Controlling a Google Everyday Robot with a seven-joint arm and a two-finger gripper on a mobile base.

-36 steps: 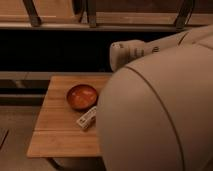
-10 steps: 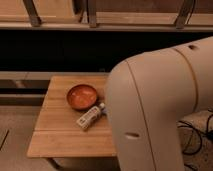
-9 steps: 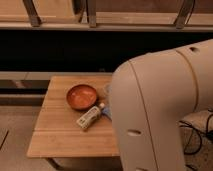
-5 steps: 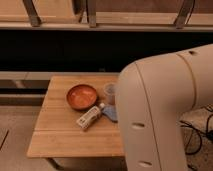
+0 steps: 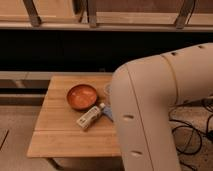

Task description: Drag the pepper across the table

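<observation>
Camera view showed the table (image 5: 55,142) with a bowl (image 5: 82,96) and a lying bottle (image 5: 90,117), but the arm (image 5: 160,110) hid the tool and any pepper, so I could not tell the tool's state, and the dragging seemed not yet begun.

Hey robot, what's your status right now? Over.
No hand in view, likely behind the arm. No pepper seen on the table. Beside the arm: bowl and lying bottle.
</observation>
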